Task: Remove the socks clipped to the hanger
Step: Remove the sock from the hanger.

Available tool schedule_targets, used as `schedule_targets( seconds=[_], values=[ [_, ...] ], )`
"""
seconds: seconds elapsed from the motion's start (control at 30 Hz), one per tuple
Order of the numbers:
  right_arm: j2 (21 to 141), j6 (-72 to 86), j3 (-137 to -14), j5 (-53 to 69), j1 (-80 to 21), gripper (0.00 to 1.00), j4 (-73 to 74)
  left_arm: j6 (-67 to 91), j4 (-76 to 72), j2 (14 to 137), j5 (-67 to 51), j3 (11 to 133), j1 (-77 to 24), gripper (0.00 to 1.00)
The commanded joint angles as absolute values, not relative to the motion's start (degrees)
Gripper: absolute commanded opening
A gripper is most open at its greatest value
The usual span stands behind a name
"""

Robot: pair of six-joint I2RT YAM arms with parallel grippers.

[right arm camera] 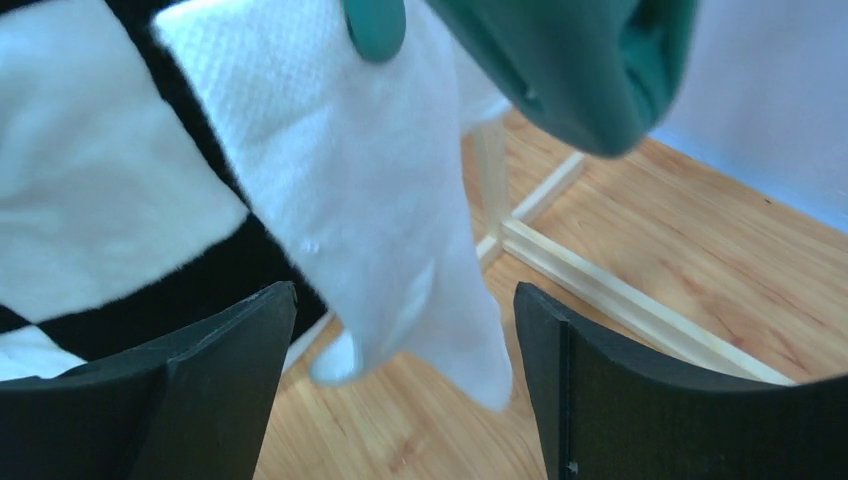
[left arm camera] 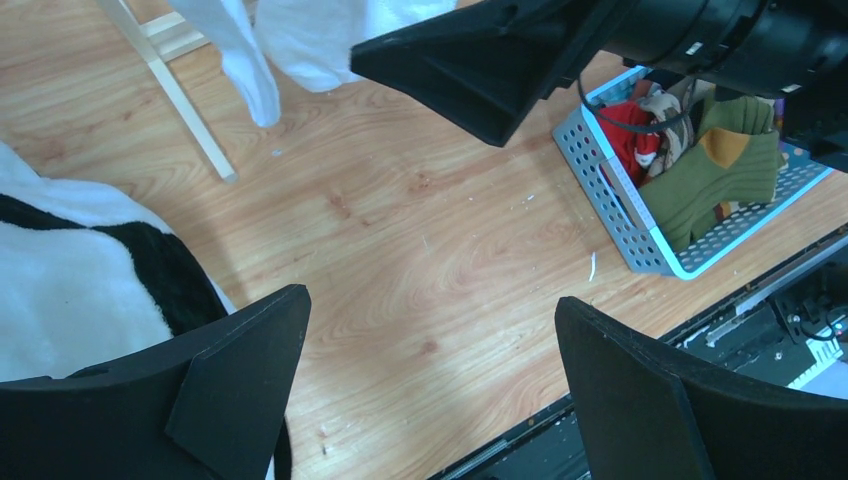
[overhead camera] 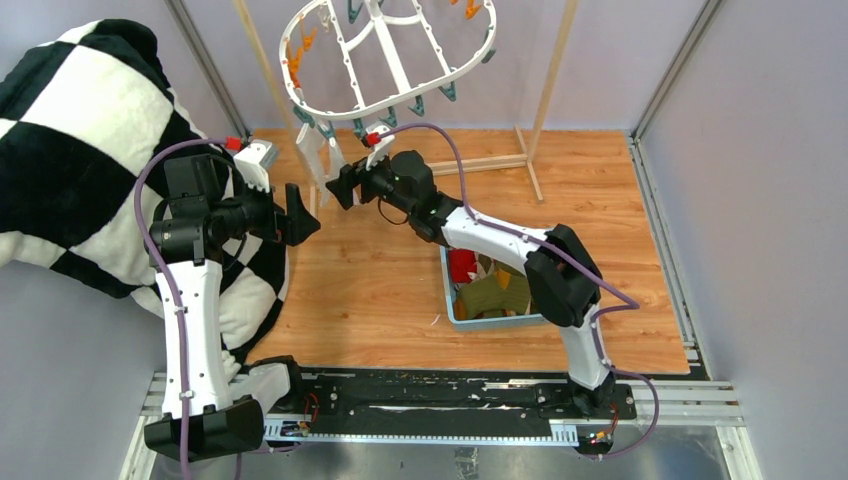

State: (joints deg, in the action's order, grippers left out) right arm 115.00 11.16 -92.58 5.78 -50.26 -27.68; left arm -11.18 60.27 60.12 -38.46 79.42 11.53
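— Why is the right claw (overhead camera: 345, 186) so high, just under the hanger (overhead camera: 420, 93)?

— A white sock (overhead camera: 321, 165) hangs from the rim at the hanger's 7 o'clock, pinched by a teal clip (right arm camera: 375, 25). I judge the claw is lined up to take the sock low and pull it free.

— Is it holding it yet?

— No. Its fingers stand wide, one on either side. In the wrist view the sock drops from 12 o'clock and its toe end lies between them, nearly filling the gap. Whether a pad touches the cloth, I cannot tell.

— And the left claw (overhead camera: 297, 215)?

— Wide too, with nothing in it. It faces in from the sock's 7 o'clock, apart from it. It is probably waiting its turn.

— Where do freed socks (overhead camera: 490, 292) go?

— The basket (overhead camera: 447, 290) at the right claw's 4 o'clock holds several, red and olive among them. It sits under the right forearm, so I'd expect the carry to be short.

— Is anything in the way?

— The blanket (overhead camera: 80, 130) lies at 9 o'clock and the rack (overhead camera: 548, 100) stands at 12, behind the hanger. Neither looks likely to block a downward pull.
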Motion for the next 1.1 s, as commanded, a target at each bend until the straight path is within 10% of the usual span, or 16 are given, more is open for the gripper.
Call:
schedule_targets(
  seconds=[0.0,0.1,0.17,0.23,1.07],
  values=[
    [119.07,13.47,-98.18,10.08,-50.65,0.82,-33.79,-12.34,61.87,59.99,-37.43,80.25,12.04,1.0],
    [120.17,13.71,-100.14,10.55,-50.35,0.63,-32.89,-12.8,61.88,59.64,-37.03,80.18,12.04,1.0],
    [119.96,15.06,-100.54,12.71,-49.83,0.2,-32.22,-12.99,61.92,59.44,-36.62,79.95,12.0,1.0],
    [118.61,16.37,-99.23,14.25,-49.66,0.03,-31.31,-13.28,61.88,59.47,-36.57,79.62,12.0,1.0],
    [94.53,45.76,-68.92,43.2,-49.57,0.02,-54.63,-23.74,61.79,61.46,-65.05,74.03,5.0,0.92]
  ],
)
